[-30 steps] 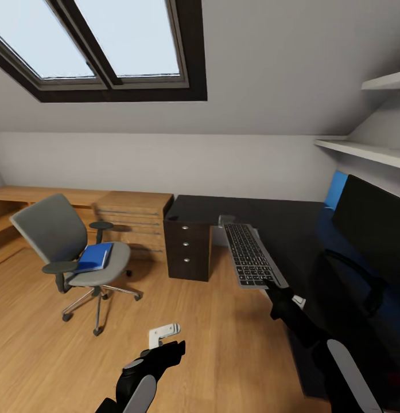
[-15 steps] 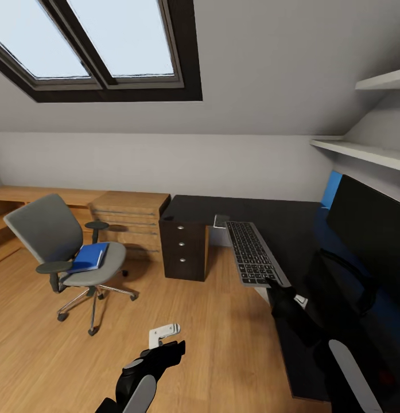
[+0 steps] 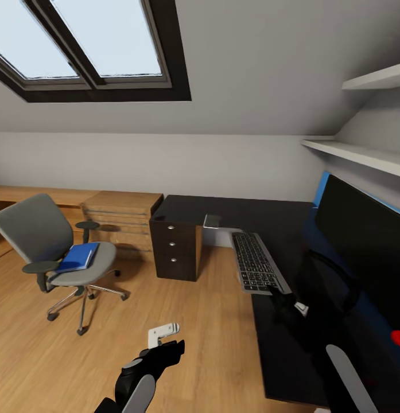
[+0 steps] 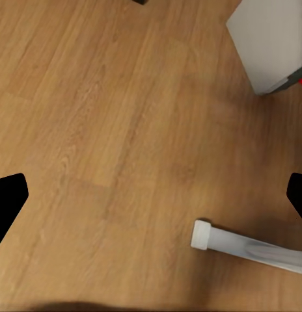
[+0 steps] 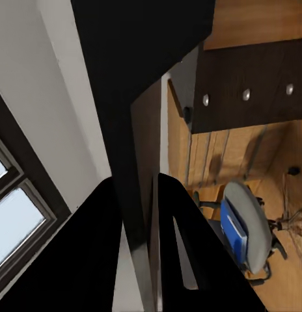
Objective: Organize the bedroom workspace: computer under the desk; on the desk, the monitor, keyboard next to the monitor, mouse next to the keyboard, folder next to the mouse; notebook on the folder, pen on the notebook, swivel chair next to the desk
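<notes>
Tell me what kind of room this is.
Most likely an attic bedroom used as a home office: a skylight in the sloped ceiling, a black desk with a monitor, and a swivel chair.

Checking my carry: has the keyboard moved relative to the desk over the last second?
Yes. The keyboard, held in the right gripper, has shifted right, away from the drawers and further over the desk top.

End effector (image 5: 139,214) clamps keyboard (image 5: 143,162); swivel chair (image 5: 252,224) beyond.
</notes>
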Motion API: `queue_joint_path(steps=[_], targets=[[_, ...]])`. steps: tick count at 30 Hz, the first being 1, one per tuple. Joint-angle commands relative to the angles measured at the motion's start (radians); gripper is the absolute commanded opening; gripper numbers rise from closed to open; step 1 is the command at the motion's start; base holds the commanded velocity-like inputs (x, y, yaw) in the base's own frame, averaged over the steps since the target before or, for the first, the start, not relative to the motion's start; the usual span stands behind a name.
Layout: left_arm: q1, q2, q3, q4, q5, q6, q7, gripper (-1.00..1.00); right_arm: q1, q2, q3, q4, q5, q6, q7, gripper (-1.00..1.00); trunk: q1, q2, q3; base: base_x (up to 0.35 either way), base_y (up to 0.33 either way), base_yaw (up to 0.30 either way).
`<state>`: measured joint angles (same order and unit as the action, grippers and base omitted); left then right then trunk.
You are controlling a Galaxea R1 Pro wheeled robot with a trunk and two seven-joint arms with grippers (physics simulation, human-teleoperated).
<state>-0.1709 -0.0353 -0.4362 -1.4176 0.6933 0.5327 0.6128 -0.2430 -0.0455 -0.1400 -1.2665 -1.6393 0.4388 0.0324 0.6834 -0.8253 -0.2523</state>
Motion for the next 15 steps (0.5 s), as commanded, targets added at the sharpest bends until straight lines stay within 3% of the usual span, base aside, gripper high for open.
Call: queue_joint_path(steps=[1,5,8,9,15], targets=[[-0.001,0.0,-0.001,-0.001,0.01,0.002,0.009,1.0,-0.001,0.0,0.0,0.005,-0.013,-0.011,0.006,-1.0,0.0,-0.001,-0.001,0.0,-0.289,0.0],[-0.001,0.0,-0.001,-0.001,0.011,0.004,0.009,1.0,-0.001,0.0,0.002,0.014,0.021,-0.073,0.006,-1.0,0.0,-0.001,-0.001,0.0,-0.264,0.0],[-0.001,0.001,0.002,-0.001,0.011,0.005,0.008,1.0,-0.002,0.0,0.002,0.015,0.111,-0.115,0.006,-1.0,0.0,-0.001,-0.001,0.0,-0.097,0.0],[-0.001,0.011,0.007,-0.001,0.011,0.005,0.007,1.0,-0.004,0.0,0.002,0.018,0.178,-0.127,0.005,-1.0,0.0,-0.001,-0.001,0.0,-0.012,0.0],[-0.001,0.017,0.008,-0.001,0.011,0.003,0.008,1.0,-0.01,-0.003,0.002,0.097,0.198,-0.13,0.004,-1.0,0.0,-0.001,-0.001,0.0,-0.023,0.0]])
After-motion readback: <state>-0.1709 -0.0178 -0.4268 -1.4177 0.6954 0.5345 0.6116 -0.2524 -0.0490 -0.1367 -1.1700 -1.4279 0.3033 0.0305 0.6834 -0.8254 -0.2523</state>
